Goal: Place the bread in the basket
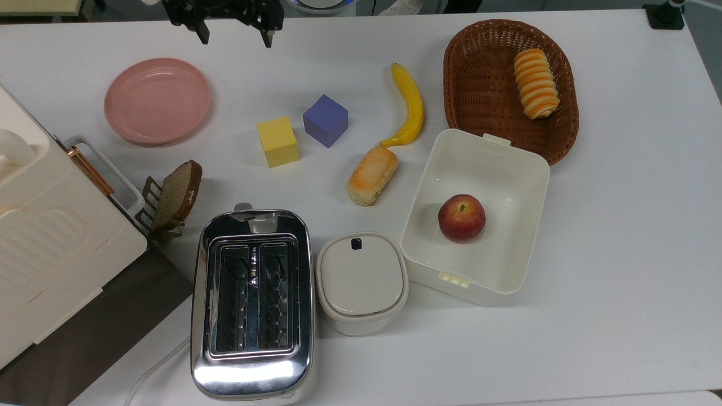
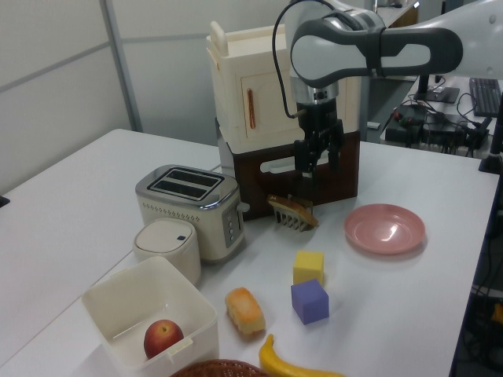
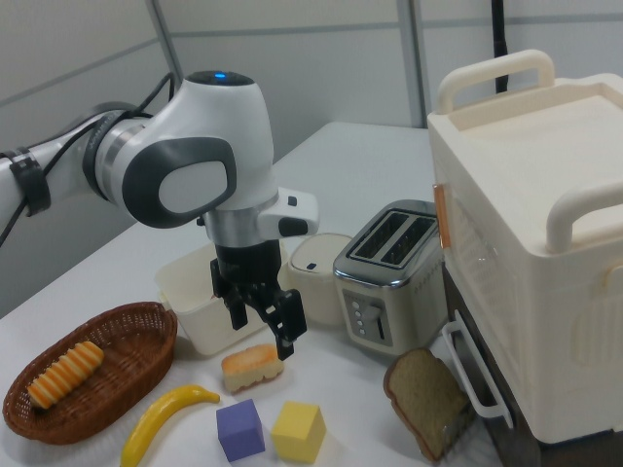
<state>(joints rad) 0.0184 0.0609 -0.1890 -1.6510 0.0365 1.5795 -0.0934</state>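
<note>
Two fingers: my black two-finger gripper [image 1: 233, 34] hangs spread apart with nothing between the jaws, high over the white table [image 1: 620, 225], near the top view's upper edge, above and to the right of the round pink plate [image 1: 157, 100]; seen too in the left view [image 2: 320, 156] and the right view [image 3: 261, 319].
Nearest me: the yellow foam cube [image 1: 277, 141] and the purple foam cube [image 1: 325, 120], just beside each other.
Bread: the small oblong bun with a golden-orange toasted top [image 1: 371, 175] lies flat on the table, well apart from me, its upper end close to the tip of the long yellow banana [image 1: 408, 105], with the white rectangular plastic box [image 1: 524, 169] to the top view's right.
In the box: a red apple [image 1: 461, 217].
Basket: the reddish-brown oval woven wicker basket [image 1: 471, 84] sits beyond the box, holding a ridged orange-and-cream striped pastry [image 1: 536, 83].
Farthest: the chrome two-slot toaster [image 1: 251, 304] and the white lidded container [image 1: 361, 282].
</note>
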